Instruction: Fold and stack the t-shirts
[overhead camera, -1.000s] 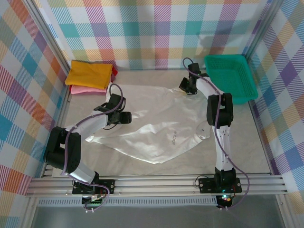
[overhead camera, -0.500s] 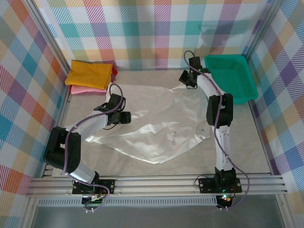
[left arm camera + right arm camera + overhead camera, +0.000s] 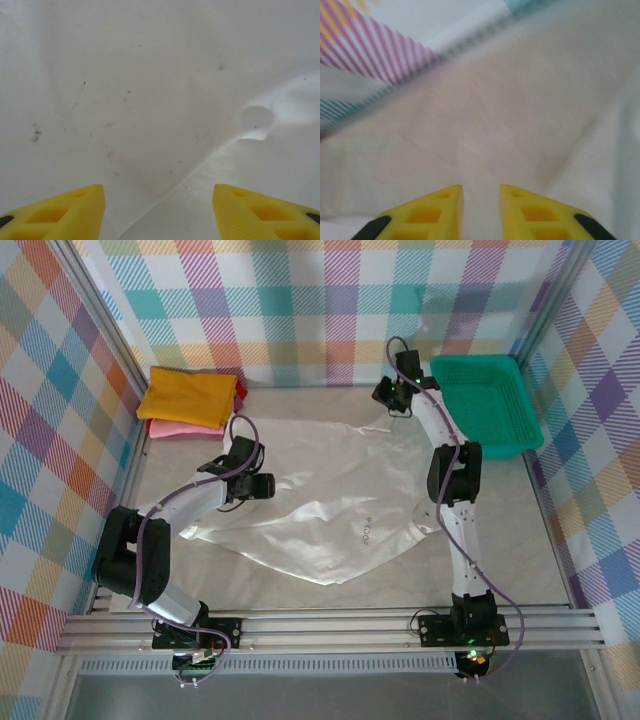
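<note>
Presently green basket [image 3: 490,405] far right; folded t-shirts [image 3: 190,398] stacked far left.

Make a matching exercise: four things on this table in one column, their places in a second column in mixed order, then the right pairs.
Things:
1. white t-shirt
2. yellow t-shirt
3. pink t-shirt
4. green basket

Places:
A. far right corner
B. top of the far-left pile
C. spread across the middle
D. directly under the yellow one

Pairs: 1-C, 2-B, 3-D, 4-A
</note>
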### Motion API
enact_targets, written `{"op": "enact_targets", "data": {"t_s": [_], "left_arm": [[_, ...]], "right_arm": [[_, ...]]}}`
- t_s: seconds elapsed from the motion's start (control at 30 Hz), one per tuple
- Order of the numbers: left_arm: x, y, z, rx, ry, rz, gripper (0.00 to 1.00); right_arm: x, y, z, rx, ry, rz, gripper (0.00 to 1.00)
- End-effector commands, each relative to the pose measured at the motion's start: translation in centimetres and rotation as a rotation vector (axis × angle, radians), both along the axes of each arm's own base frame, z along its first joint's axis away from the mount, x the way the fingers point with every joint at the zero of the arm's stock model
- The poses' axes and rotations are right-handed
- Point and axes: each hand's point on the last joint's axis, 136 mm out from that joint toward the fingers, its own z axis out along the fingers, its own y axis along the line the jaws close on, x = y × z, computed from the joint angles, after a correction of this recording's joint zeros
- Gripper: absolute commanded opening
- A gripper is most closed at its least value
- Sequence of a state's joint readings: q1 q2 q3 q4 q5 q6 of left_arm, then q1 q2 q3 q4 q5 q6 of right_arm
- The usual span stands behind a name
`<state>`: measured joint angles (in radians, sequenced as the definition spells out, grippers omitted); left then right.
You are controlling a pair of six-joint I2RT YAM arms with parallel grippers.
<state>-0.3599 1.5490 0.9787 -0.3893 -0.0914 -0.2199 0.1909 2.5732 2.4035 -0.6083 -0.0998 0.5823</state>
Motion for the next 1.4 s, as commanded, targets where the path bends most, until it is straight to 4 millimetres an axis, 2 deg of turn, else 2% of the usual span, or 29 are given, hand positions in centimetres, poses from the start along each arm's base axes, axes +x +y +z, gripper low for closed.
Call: {"op": "enact_targets", "data": {"t_s": [0.0, 0.1, 0.27, 0.7, 0.87, 0.93, 1.03, 1.2, 1.37], "left_arm": [[-0.3, -0.5, 1.4, -0.023, -0.043, -0.021, 0.60], [-0.5, -1.1, 1.5, -0.044, -0.051, -0.046, 0.62], [-0.6, -1.6, 1.7, -0.037, -0.063, -0.069, 0.64], [-0.4, -1.5, 0.6, -0.018, -0.046, -0.067, 0.64], [-0.4, -1.4, 0.6, -0.009, -0.044, -0.064, 0.64], [-0.3, -1.5, 0.6, -0.010, -0.043, -0.067, 0.64], [-0.2, -1.6, 0.5, -0.012, -0.041, -0.068, 0.64], [-0.2, -1.4, 0.5, -0.003, -0.041, -0.063, 0.64], [-0.2, -1.2, 0.5, 0.007, -0.042, -0.059, 0.64]], "right_arm": [[-3.0, -1.0, 2.4, -0.007, -0.014, -0.035, 0.30], [-5.4, -2.3, 1.9, -0.059, 0.036, -0.050, 0.37], [-7.5, -2.4, -0.5, -0.046, 0.107, -0.040, 0.41], [-6.1, -1.4, -4.2, -0.011, 0.171, -0.036, 0.42], [-5.5, -1.6, -4.7, -0.011, 0.162, -0.057, 0.41], [-5.1, -1.4, -4.8, -0.007, 0.157, -0.057, 0.39], [-4.4, -1.3, -4.7, -0.001, 0.136, -0.059, 0.29], [-3.7, -1.6, -4.5, -0.009, 0.109, -0.082, 0.01], [-2.8, -1.4, -3.2, 0.004, 0.069, -0.086, 0.00]]}}
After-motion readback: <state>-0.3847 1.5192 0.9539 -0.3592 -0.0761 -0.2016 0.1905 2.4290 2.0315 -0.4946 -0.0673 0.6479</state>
